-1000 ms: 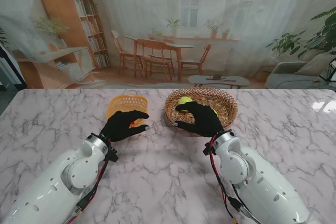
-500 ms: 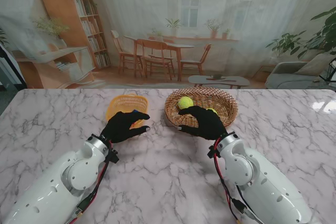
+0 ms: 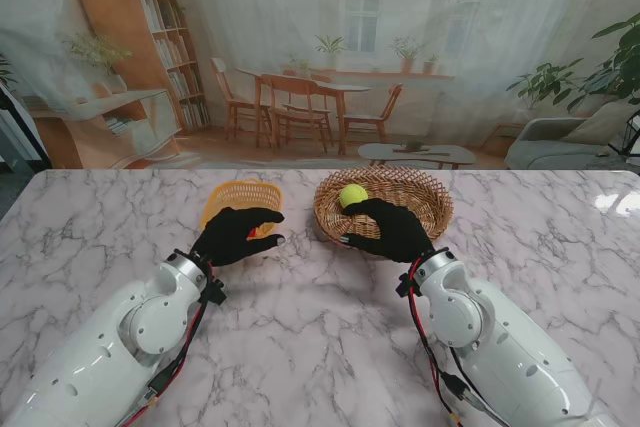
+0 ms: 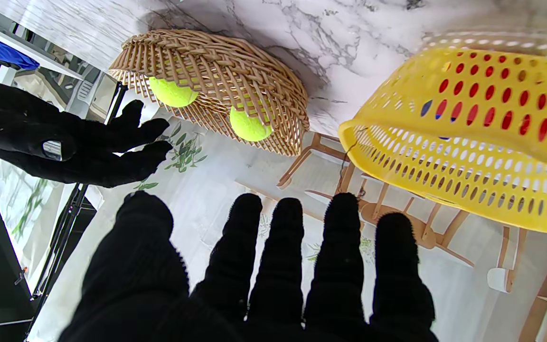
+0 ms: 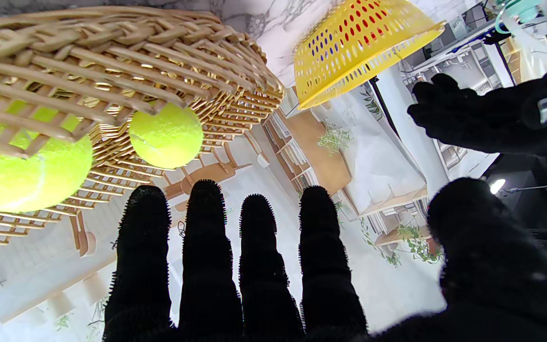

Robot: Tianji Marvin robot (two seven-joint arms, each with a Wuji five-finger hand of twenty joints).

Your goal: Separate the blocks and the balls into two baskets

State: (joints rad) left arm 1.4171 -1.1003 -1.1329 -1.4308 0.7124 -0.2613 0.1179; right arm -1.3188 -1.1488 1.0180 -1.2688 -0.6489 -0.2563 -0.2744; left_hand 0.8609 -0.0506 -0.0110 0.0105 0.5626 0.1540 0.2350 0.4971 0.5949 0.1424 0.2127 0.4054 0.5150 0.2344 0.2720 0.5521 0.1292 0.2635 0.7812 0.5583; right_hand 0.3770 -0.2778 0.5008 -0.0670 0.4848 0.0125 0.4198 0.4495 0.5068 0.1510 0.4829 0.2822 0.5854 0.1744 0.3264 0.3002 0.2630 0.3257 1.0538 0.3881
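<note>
Yellow-green tennis balls (image 3: 352, 195) sit in round wicker basket (image 3: 432, 205), blocks in yellow perforated plastic basket (image 3: 240, 193); both hands, left hand (image 3: 232, 235) and right hand (image 3: 388, 229), open, empty — I'd lift clear of rims.

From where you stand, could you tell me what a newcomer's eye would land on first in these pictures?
Probably the two black-gloved hands, the left hand and right hand, each open and empty at the near side of a basket. Next come the bright yellow-green tennis balls lying in the wicker basket on the right, then the yellow plastic basket to its left, red shapes showing through its holes.
</note>
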